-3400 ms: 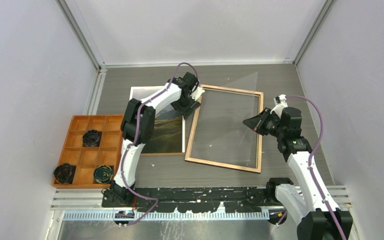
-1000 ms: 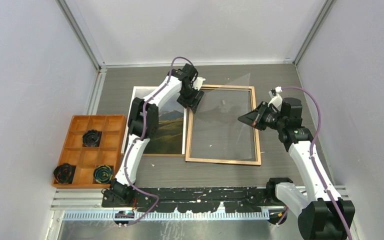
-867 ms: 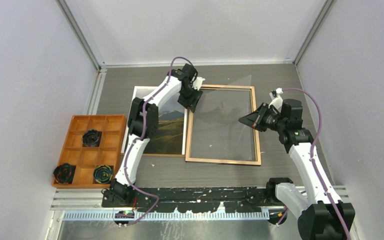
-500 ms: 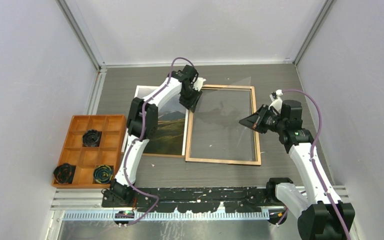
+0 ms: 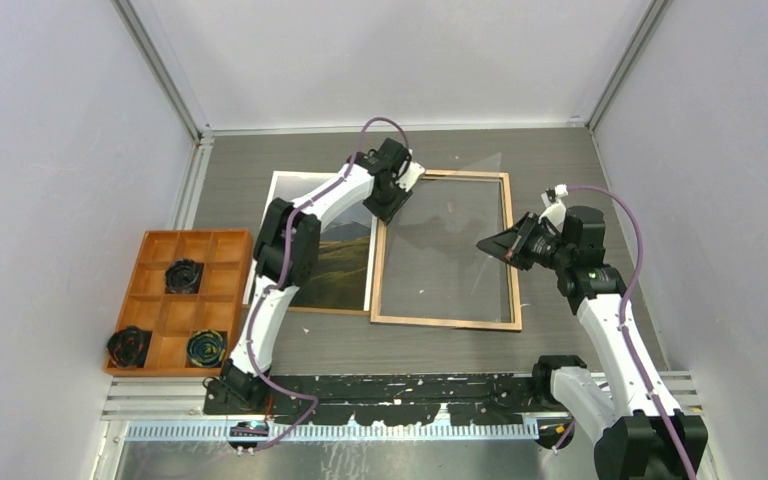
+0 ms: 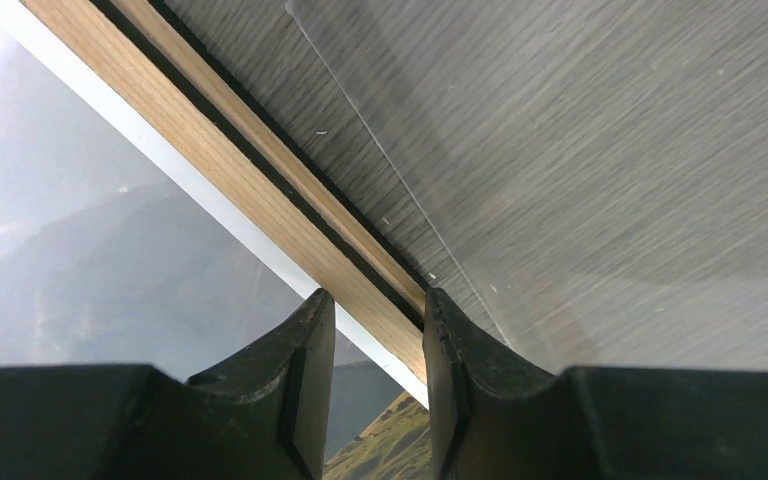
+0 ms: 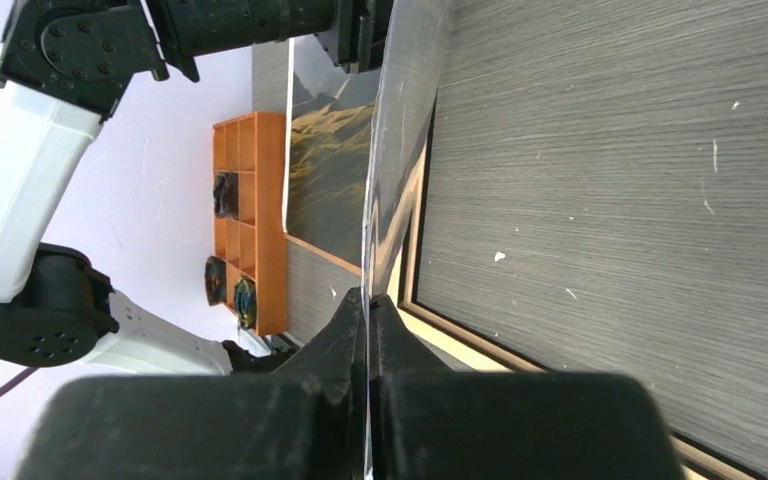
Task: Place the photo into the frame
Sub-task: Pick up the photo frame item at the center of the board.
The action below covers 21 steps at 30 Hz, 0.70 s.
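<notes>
Left gripper (image 6: 378, 320) now further right, at left side of frame (image 6: 210, 150) | jaws narrow astride its rail, grip unclear | right gripper (image 7: 368, 300) pinches tilted clear pane (image 7: 395, 150)

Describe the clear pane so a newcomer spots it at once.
On the grey table, find the frame lying wood side up right of the photo. The clear pane hangs tilted over it, one edge pinched in the right gripper. Alone here, it is see-through.
</notes>
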Each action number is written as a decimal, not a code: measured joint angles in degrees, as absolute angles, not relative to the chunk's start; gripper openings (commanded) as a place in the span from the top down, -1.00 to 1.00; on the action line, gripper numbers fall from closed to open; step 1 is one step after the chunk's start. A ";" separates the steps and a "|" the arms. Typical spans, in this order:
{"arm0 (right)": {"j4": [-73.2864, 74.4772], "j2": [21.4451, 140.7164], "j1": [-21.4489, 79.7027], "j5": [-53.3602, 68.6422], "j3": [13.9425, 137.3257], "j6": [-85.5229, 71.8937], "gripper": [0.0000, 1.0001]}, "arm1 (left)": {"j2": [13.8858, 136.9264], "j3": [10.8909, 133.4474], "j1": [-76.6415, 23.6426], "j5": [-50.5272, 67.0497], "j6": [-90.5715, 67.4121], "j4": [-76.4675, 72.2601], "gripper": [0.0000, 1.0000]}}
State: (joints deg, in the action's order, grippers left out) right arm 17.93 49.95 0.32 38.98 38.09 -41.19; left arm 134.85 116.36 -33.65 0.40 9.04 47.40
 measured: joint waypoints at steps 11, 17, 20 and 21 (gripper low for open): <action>20.75 49.67 0.43 40.07 40.12 -40.73 0.98 | 133.25 114.26 -35.44 -5.02 14.04 45.19 0.06; 22.26 53.52 0.60 40.05 47.53 -38.61 0.98 | 133.93 121.19 -31.07 1.89 13.15 50.94 -0.25; 20.71 55.90 0.60 40.25 49.30 -38.74 0.98 | 133.27 124.70 -27.33 3.73 12.38 51.51 -0.30; 20.10 56.90 0.60 40.40 49.65 -38.94 0.98 | 132.55 124.79 -26.35 4.10 12.36 51.66 -0.31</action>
State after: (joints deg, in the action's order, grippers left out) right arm 20.10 56.90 0.60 40.40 49.65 -38.94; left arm 132.55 124.79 -26.35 4.10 12.36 51.66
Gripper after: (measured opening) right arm 0.025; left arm 0.637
